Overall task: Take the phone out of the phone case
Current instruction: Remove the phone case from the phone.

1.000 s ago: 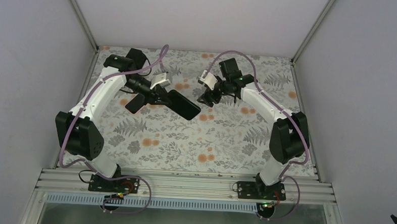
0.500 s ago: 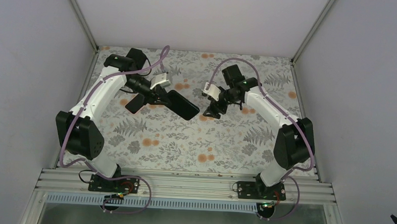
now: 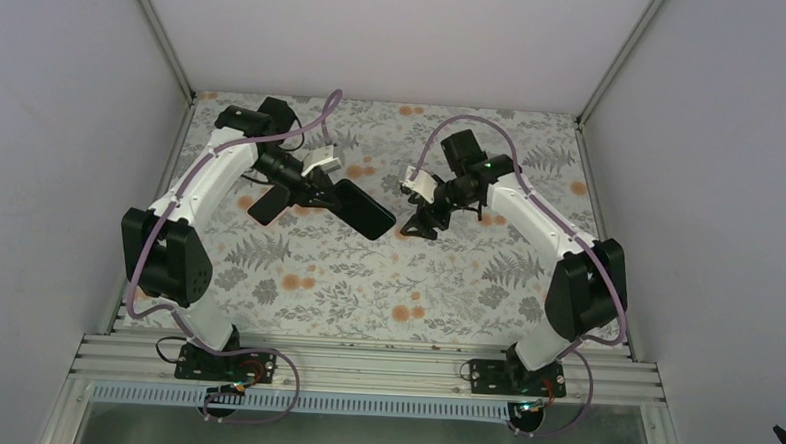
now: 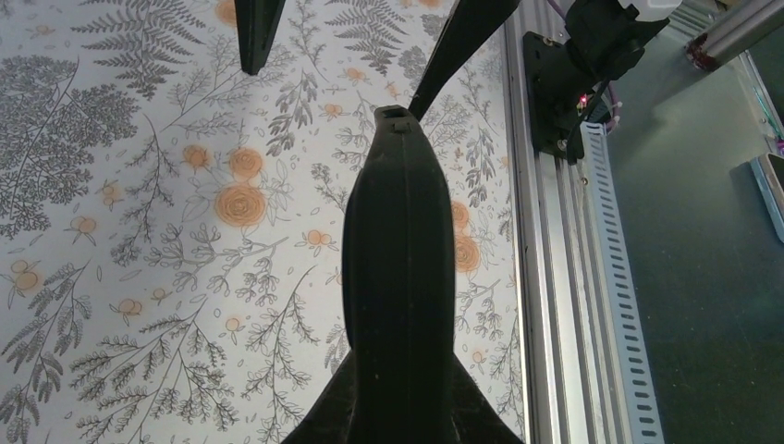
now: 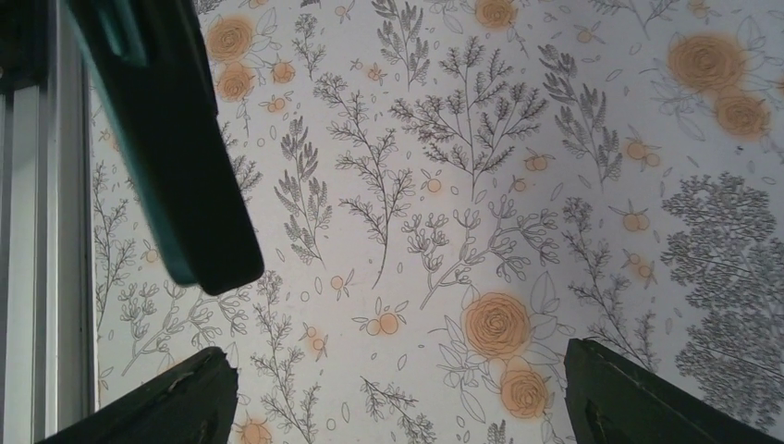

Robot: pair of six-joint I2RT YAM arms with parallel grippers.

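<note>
A black phone case (image 3: pixel 363 209) with the phone inside hangs slanted above the floral table, and my left gripper (image 3: pixel 317 191) is shut on its upper left end. The left wrist view shows the case (image 4: pixel 399 259) edge-on, running away from my left gripper (image 4: pixel 399 412). My right gripper (image 3: pixel 416 225) stands open just right of the case's free lower end, not touching it. In the right wrist view the dark, teal-edged case end (image 5: pixel 176 148) sits at the upper left, outside my open right gripper (image 5: pixel 398 384). I cannot tell the phone from the case.
The floral table cover (image 3: pixel 366 281) lies under both arms. A black oblong shape (image 3: pixel 270 205) shows below the left wrist; whether it lies on the table I cannot tell. The aluminium rail (image 3: pixel 363 366) runs along the near edge. White walls close three sides.
My right gripper has come nearer, from behind the case's free end to right beside it, staying open. The left arm shifted a little; the case barely moved.
</note>
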